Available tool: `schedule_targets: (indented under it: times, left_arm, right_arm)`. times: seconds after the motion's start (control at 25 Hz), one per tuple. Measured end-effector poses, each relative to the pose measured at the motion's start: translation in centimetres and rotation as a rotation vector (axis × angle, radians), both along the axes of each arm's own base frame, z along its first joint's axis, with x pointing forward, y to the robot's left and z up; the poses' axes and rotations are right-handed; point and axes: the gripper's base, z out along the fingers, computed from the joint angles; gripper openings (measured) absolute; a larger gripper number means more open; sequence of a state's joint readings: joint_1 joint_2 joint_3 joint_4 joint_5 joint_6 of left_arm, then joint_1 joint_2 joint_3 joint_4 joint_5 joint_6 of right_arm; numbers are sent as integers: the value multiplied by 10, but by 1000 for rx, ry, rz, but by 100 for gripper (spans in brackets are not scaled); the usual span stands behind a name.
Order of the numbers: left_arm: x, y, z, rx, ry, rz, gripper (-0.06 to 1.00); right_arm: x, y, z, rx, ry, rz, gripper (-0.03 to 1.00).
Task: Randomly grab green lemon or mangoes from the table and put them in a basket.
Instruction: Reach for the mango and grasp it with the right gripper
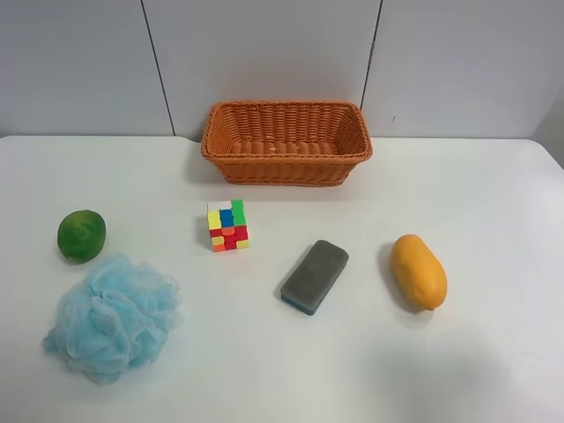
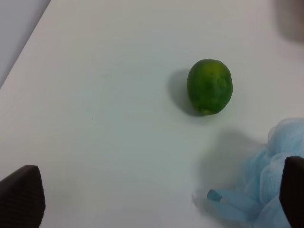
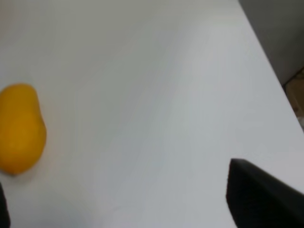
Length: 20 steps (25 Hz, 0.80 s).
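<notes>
- Left gripper (image 2: pixel 156 202) — jaws spread wide, empty; green lemon (image 2: pixel 209 87) ahead, between them.
- Right gripper (image 3: pixel 133 209) — spread, empty; mango (image 3: pixel 19 128) ahead of one jaw.
- Basket (image 1: pixel 282 167) shows only from high up.

Your high camera looks down at a slant across the whole worktop (image 1: pixel 493 370) toward the back wall (image 1: pixel 264 53), with the basket (image 1: pixel 286 141) at the far side. Your left wrist camera hangs close over the worktop and shares the green lemon (image 2: pixel 209 86) and the blue pouf (image 2: pixel 263 190) with the high view. Your right wrist camera, also close and slightly blurred, shares only the mango (image 3: pixel 19 128) and the worktop's edge.
</notes>
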State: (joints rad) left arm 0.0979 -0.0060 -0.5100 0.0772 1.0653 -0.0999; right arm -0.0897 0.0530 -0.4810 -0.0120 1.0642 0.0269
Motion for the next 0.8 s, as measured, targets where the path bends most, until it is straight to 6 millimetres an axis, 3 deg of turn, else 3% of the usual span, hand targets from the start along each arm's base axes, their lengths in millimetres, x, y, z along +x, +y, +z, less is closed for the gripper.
schedule_targets:
  times: [0.2,0.52,0.64,0.8]
  left_arm:
    - [0,0,0,0,0,0,99]
    - [0,0,0,0,0,0,99]
    - [0,0,0,0,0,0,99]
    - [0,0,0,0,0,0,99]
  right_arm:
    - [25,1,4,23,150,43,89]
    - [93,9,52,130,222,151,89]
    - [123,6,49,149,306,148,89]
    - [166,3,23,183,447,135,89]
